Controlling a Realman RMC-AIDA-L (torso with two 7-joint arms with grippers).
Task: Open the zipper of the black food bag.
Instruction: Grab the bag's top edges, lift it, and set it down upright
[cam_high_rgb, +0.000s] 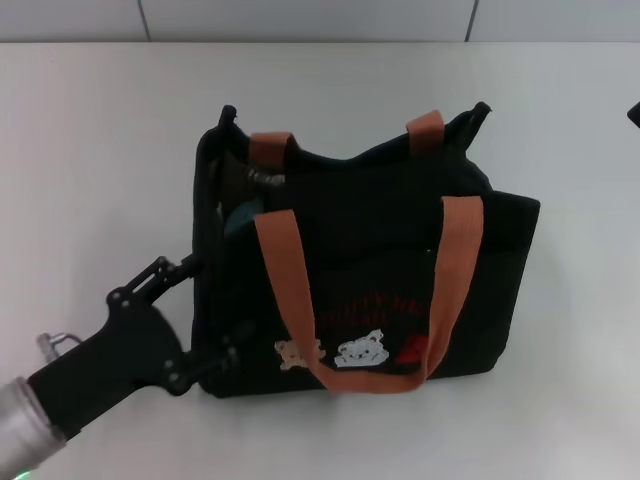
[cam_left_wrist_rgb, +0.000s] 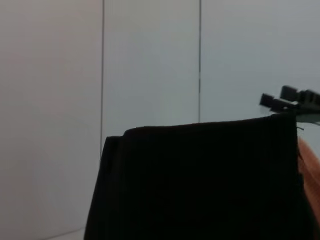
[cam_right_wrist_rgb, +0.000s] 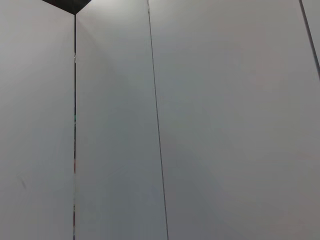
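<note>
A: What carries everything?

B: A white table (cam_high_rgb: 90, 150). The bag (cam_high_rgb: 400, 260) stands near its middle, upright and boxy, with bear patches and red lettering on the side facing the robot.

A: Its handles?

B: Two orange-brown straps. The near handle (cam_high_rgb: 300, 300) hangs down the front in a loop; the far handle (cam_high_rgb: 425, 122) shows as two stubs at the back rim.

A: And the arms?

B: The left gripper (cam_high_rgb: 205, 315) is at the bag's left end, toward the table's near left. Its two fingers are spread wide, one at the upper part of that end and one near the base, both against the fabric. The left wrist view shows black cloth close up. The right gripper is only a dark tip at the table's far right edge; it is open.

A: The zipper (cam_high_rgb: 222, 190)?

B: It runs along the top rim, and the mouth gapes at the left end. I cannot make out the pull tab.
</note>
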